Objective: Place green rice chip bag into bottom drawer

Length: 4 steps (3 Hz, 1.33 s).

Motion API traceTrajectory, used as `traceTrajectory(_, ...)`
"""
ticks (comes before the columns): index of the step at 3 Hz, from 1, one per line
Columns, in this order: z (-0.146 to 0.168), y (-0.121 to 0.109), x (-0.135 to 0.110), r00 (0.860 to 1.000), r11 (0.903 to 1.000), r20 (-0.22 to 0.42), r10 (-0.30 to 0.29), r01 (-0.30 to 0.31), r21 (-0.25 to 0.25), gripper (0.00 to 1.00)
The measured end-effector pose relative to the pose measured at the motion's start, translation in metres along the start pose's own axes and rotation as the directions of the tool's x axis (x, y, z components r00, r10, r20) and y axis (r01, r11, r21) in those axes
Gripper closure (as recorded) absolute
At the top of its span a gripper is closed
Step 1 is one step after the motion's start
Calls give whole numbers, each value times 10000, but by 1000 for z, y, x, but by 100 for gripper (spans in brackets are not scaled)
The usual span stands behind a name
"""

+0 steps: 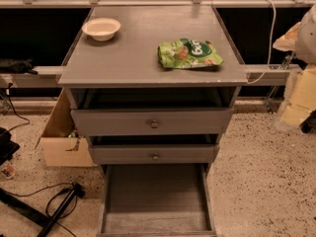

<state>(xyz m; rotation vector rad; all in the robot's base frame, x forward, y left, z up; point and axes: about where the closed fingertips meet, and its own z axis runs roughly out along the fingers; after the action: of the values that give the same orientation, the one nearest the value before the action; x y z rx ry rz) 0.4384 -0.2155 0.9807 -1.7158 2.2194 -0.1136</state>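
Note:
The green rice chip bag [189, 54] lies flat on the grey cabinet top [123, 58], at its right front part. The bottom drawer [155, 196] is pulled out towards me under the two knobbed drawers, and its grey tray holds nothing. My gripper [297, 95] shows as a pale cream shape at the right edge of the view. It is right of the cabinet, above the level of the top, and apart from the bag. It holds nothing that I can see.
A cream bowl [101, 28] stands at the back left of the cabinet top. The top drawer [154, 122] and middle drawer [155, 154] stick out a little. A cardboard box [61, 137] and black cables [59, 201] lie on the floor at left. A white cable [270, 33] hangs at right.

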Motion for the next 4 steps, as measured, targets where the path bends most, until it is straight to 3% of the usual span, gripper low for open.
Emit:
traceTrajectory(1, 0, 0, 0, 10000, 10000, 1, 0, 0, 0, 0)
traceTrajectory(2, 12, -25, -8, 9988, 9999, 483, -80, 84, -85, 0)
traceTrajectory(3, 36, -67, -25, 9905, 9990, 1328, -358, 391, -220, 0)
traceTrajectory(4, 63, -106, -44, 9717, 9967, 2249, -717, 783, -203, 0)
